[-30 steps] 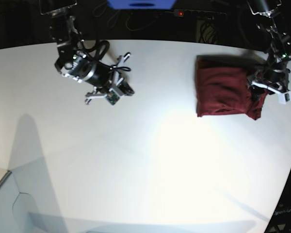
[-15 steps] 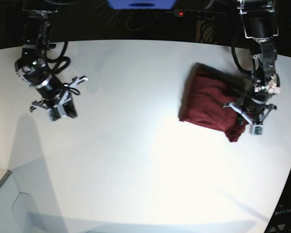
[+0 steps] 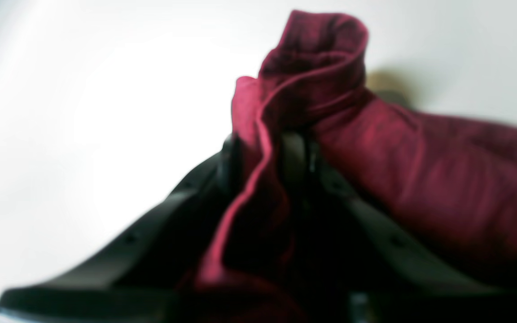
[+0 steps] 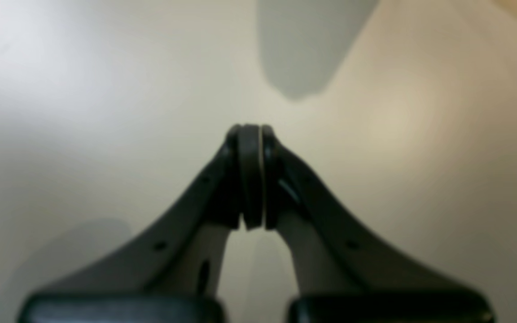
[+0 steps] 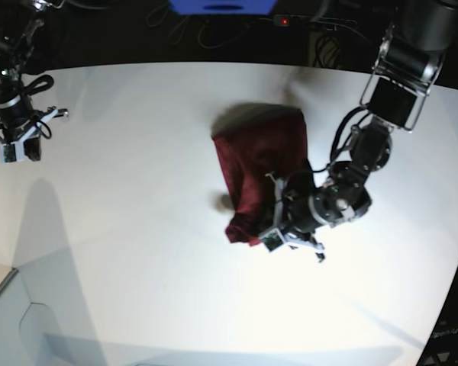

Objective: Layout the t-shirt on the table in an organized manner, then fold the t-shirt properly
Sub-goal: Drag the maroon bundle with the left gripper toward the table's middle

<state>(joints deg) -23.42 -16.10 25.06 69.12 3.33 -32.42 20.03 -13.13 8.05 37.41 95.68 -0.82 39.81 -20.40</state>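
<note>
Near the centre of the base view, the t-shirt (image 5: 261,169) is seen bunched into a loose, folded heap on the white tabletop (image 5: 137,252), its lower corner drawn toward the frame's lower left. That corner is gripped by the left tool (image 5: 269,229), which is angled low over the surface at centre-right. In the left wrist view, a gathered ridge of maroon fabric (image 3: 312,76) is pinched between the two black fingers (image 3: 229,166), with a hemmed edge running down through the gap; the picture is blurred. At the upper left of the base view, the right tool (image 5: 15,145) is held well apart from the cloth. In the right wrist view its jaws are pressed together on nothing, over bare tabletop (image 4: 83,89).
</note>
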